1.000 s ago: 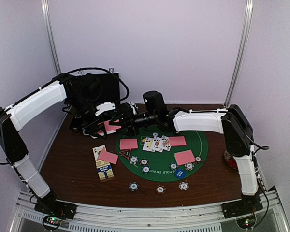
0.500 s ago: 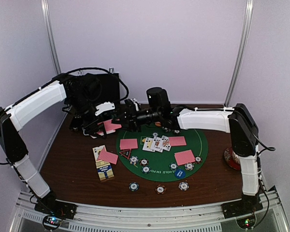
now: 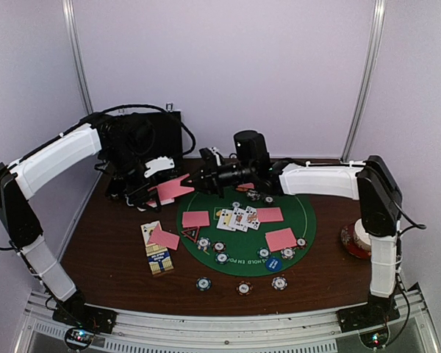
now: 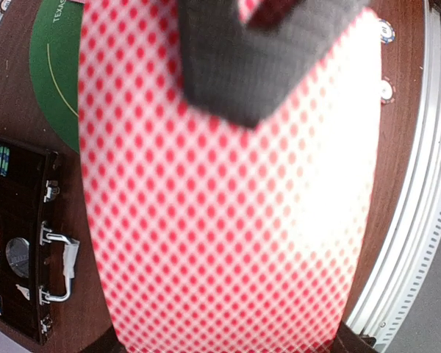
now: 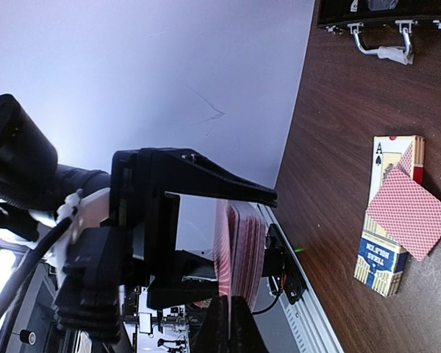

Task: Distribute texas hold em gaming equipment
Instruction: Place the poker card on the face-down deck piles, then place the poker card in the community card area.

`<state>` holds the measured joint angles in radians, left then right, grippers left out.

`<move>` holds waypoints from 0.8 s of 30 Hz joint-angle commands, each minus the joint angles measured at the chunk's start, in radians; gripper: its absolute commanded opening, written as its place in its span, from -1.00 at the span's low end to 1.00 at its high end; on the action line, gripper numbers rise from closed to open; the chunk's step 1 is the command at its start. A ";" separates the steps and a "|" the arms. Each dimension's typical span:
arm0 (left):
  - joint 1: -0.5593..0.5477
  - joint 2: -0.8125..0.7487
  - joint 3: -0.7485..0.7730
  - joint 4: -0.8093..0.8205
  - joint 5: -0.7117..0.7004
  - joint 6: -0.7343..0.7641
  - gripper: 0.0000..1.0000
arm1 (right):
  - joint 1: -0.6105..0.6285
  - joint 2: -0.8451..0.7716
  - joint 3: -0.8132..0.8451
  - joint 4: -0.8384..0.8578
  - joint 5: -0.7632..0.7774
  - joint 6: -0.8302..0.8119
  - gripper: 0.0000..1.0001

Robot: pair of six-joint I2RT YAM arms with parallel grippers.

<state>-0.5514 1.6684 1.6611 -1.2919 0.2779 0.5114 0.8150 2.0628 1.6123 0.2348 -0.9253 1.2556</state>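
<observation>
My left gripper (image 3: 156, 193) is shut on a deck of pink-backed cards (image 5: 244, 246), held above the table's back left. My right gripper (image 3: 195, 181) is shut on the top card (image 3: 175, 187), pinching its edge between both fingers (image 5: 231, 323). That card's dotted back (image 4: 228, 206) fills the left wrist view, with one right finger (image 4: 242, 59) over it. On the green mat (image 3: 309, 220) lie pink-backed cards (image 3: 195, 218), face-up cards (image 3: 237, 218), striped chips (image 3: 222, 257) and a blue button (image 3: 272, 263). More chips (image 3: 243, 287) lie in front of the mat.
A black hinged case (image 3: 162, 132) stands open at the back left, with its latches (image 4: 59, 254) below my left wrist. A card box (image 3: 158, 257) with a pink card (image 3: 164, 237) on it lies left of the mat. A red and white item (image 3: 355, 239) sits at the right edge.
My right gripper has closed on the deck's top card, and its arm has drawn back to the right, sliding the card partly off the deck. The left arm has stayed still.
</observation>
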 commanded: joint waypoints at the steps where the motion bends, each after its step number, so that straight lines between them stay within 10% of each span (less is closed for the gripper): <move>1: 0.002 -0.015 -0.010 0.025 -0.017 0.009 -1.00 | -0.059 -0.110 -0.073 0.021 -0.021 -0.024 -1.00; 24: 0.011 -0.027 -0.030 0.031 -0.025 0.005 -1.00 | -0.478 -0.264 -0.437 -0.558 0.129 -0.622 -1.00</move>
<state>-0.5484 1.6684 1.6424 -1.2827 0.2447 0.5110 0.3473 1.7596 1.2064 -0.2008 -0.8757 0.7841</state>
